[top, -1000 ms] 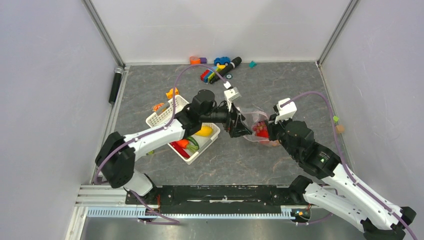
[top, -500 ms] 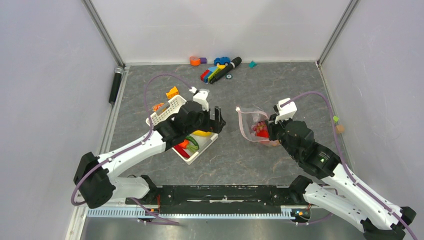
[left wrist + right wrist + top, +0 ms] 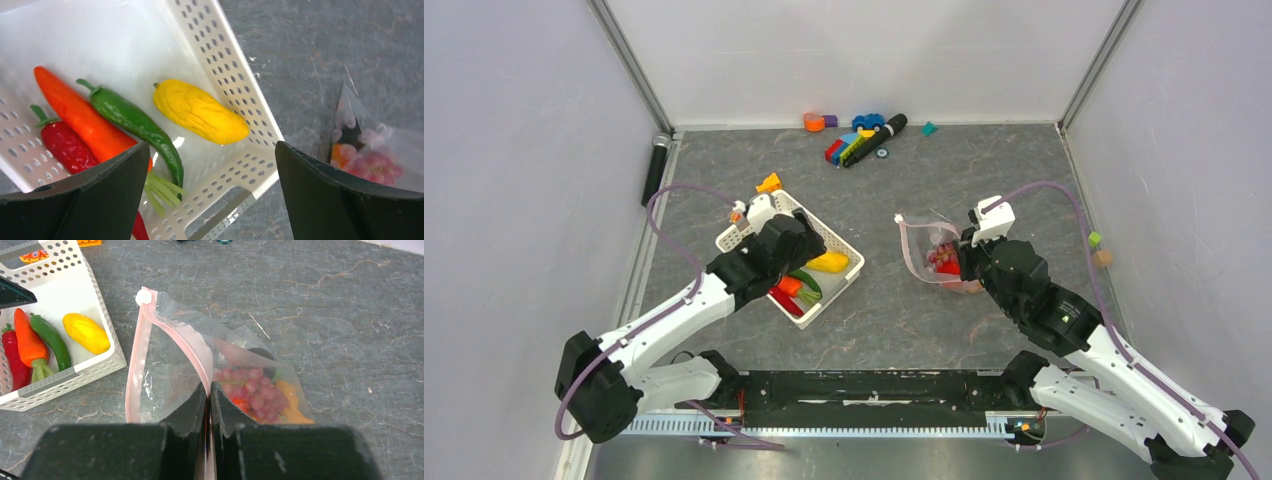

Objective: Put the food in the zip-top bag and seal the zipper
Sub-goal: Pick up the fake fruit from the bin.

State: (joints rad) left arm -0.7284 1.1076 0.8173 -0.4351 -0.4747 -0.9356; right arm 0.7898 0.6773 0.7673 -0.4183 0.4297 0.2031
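Note:
The clear zip-top bag (image 3: 165,365) lies on the grey table with its mouth gaping toward the basket. Its pink zipper (image 3: 134,375) has a white slider (image 3: 143,296) at the far end. Purple grapes (image 3: 252,387) and an orange piece (image 3: 292,402) lie inside. My right gripper (image 3: 209,390) is shut on the bag's upper lip. My left gripper (image 3: 211,150) hangs open over the white basket (image 3: 235,85), holding nothing. In the basket lie a yellow mango (image 3: 200,112), a green chilli (image 3: 135,122), an orange carrot (image 3: 80,120) and a red chilli (image 3: 65,145).
Coloured toy blocks and a car (image 3: 859,140) sit along the back wall. A black cylinder (image 3: 655,170) lies by the left wall. An orange piece (image 3: 769,183) sits behind the basket (image 3: 754,225). Two small items (image 3: 1102,255) lie at the right edge.
My left arm has swung back from the bag's mouth leftward to above the basket, its gripper still open. The right gripper and the bag have stayed in place.

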